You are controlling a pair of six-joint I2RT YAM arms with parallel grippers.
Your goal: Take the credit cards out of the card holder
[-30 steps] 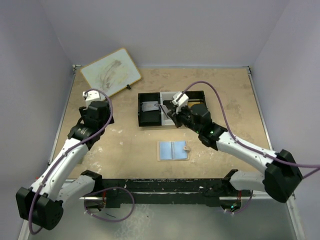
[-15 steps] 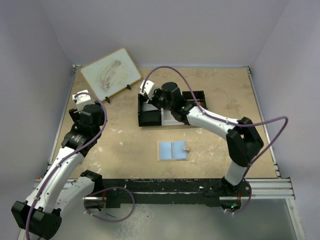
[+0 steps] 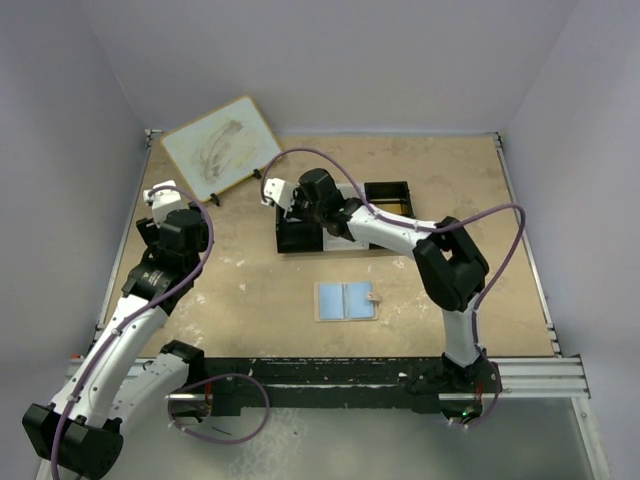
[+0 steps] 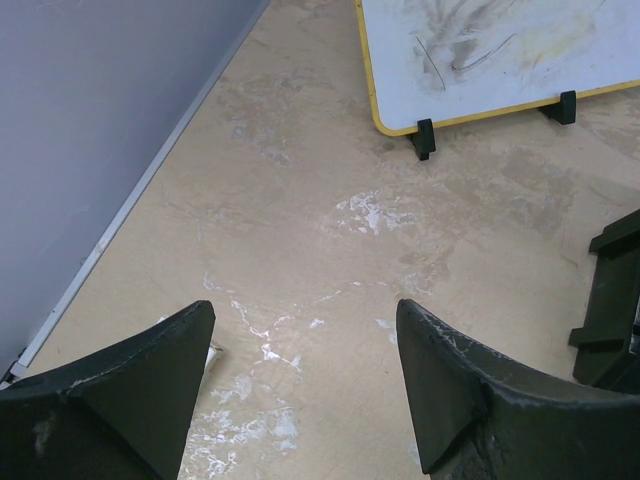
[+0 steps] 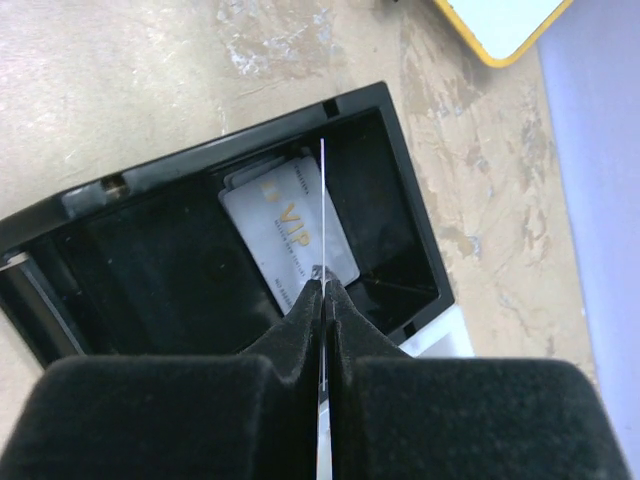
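1. The right gripper is clenched on a thin card, seen edge-on, over the left compartment of the black tray toward the bench's far edge.
2. A silvery card marked VIP lies flat inside that compartment.
3. The pale-blue card holder lies spread open on the bench, mid-way along its near edge, well apart from the tray.
4. The left gripper hangs released by the left edge, near the whiteboard in the far left corner.
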